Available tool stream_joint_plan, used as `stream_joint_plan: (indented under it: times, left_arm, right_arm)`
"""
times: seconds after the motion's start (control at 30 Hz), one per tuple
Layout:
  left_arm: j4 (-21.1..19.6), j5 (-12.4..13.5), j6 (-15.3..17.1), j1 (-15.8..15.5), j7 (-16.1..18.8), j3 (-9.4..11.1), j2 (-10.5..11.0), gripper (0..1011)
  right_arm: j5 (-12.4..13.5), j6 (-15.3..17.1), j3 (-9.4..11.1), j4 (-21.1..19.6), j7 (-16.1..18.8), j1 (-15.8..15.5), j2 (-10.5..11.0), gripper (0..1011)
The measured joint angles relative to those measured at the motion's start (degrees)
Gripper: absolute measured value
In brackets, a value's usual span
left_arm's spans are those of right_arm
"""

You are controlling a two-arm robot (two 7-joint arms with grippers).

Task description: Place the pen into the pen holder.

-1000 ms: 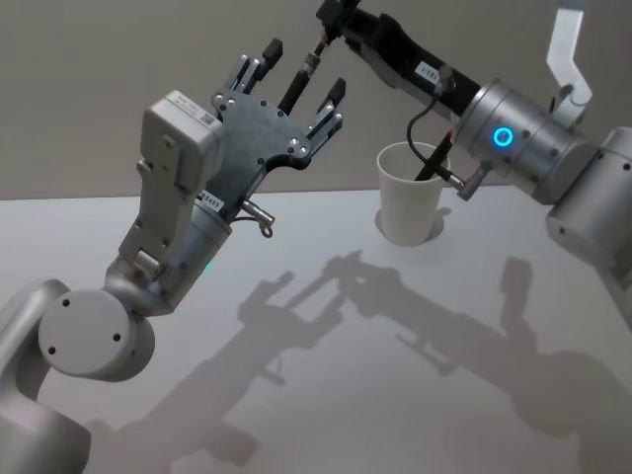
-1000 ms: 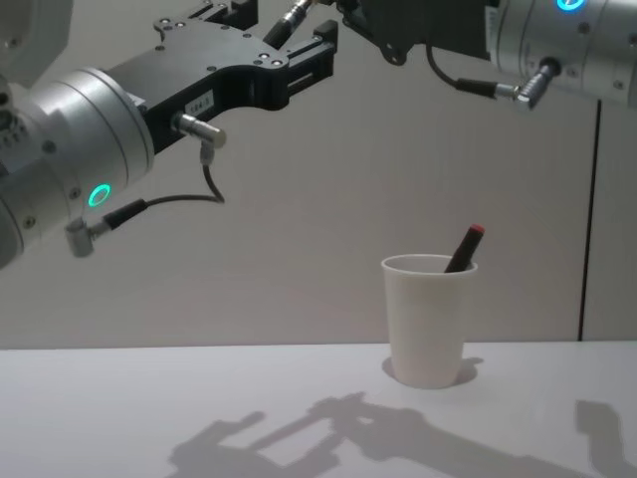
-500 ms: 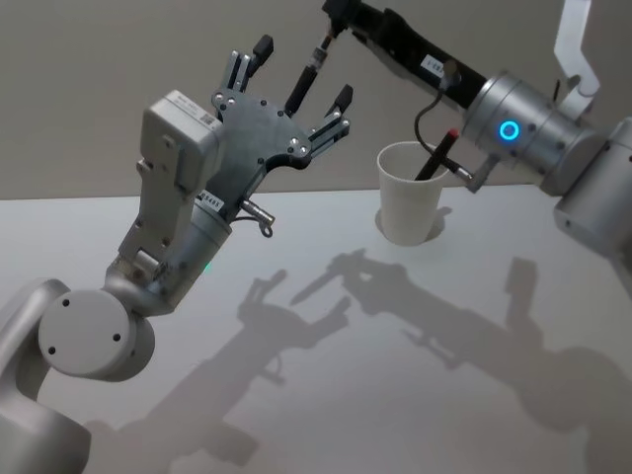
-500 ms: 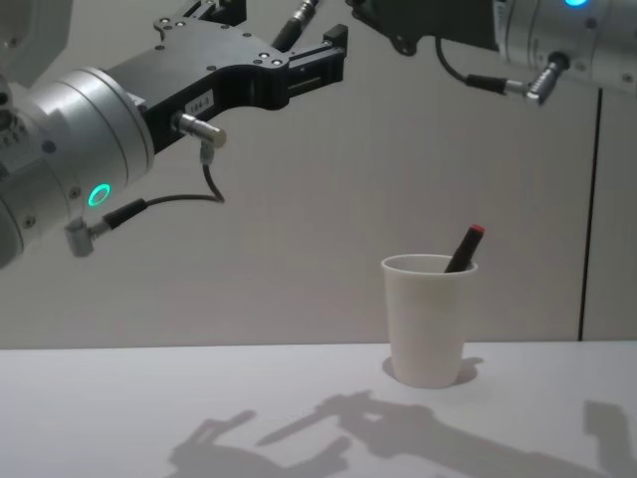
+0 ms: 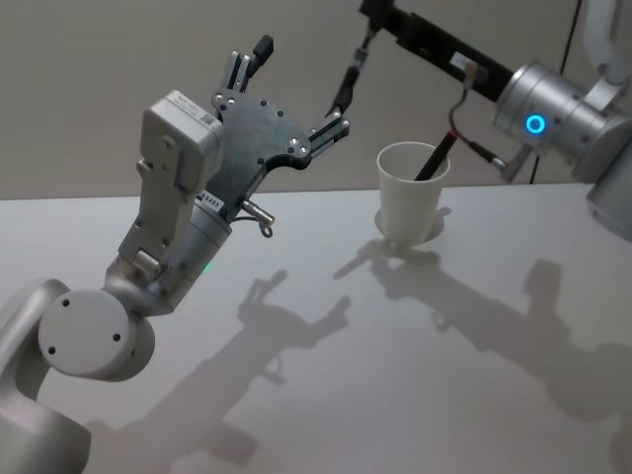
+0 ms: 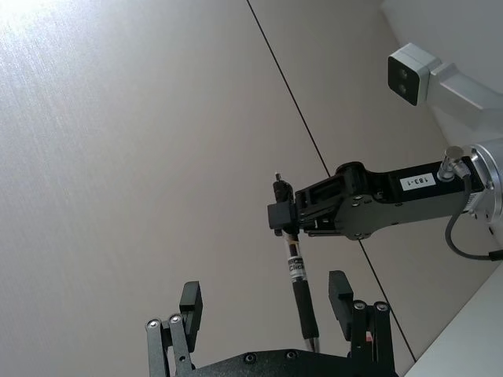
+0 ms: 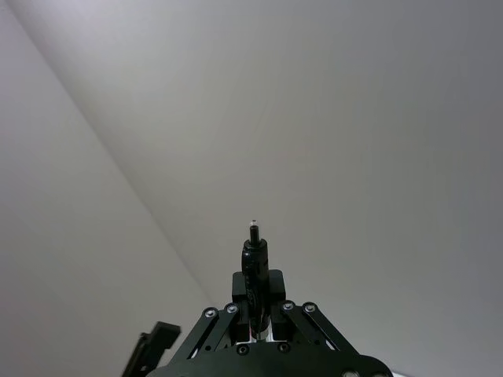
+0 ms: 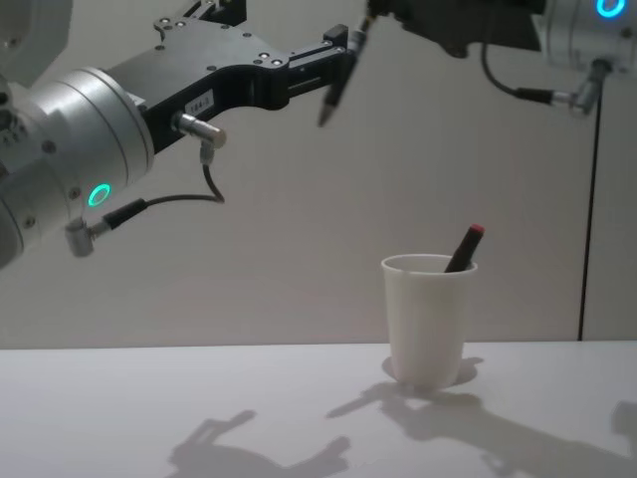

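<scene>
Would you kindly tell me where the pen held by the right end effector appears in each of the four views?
Head view: the pen hangs slanted near the top centre, up and left of the pen holder.
Chest view: top centre, slanted.
Left wrist view: centre, running lengthwise.
Right wrist view: low centre, seen end-on.
Shared landmark: the right end effector, shut on the pen's upper end.

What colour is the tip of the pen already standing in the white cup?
Red, on a dark pen leaning in the plain white paper cup; clearest in the chest view.
</scene>
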Motion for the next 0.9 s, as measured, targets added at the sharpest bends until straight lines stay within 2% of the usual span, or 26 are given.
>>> stream_joint_plan:
  times: [0.43,0.67,0.9]
  left_arm:
    - [0.0,0.0,0.0,0.0,0.0,0.0,0.0,1001]
    - [0.0,0.0,0.0,0.0,0.0,0.0,0.0,1001]
    - [0.0,0.0,0.0,0.0,0.0,0.0,0.0,1001]
  right_arm:
    - [-7.9,-3.0,1.5,-0.2,-3.4,0.1,2.8,131]
    - [-12.7,-5.7,2.3,-0.4,-5.9,-0.6,4.6,131]
    - [-16.0,-8.6,2.6,-0.2,-6.7,-1.4,5.6,131]
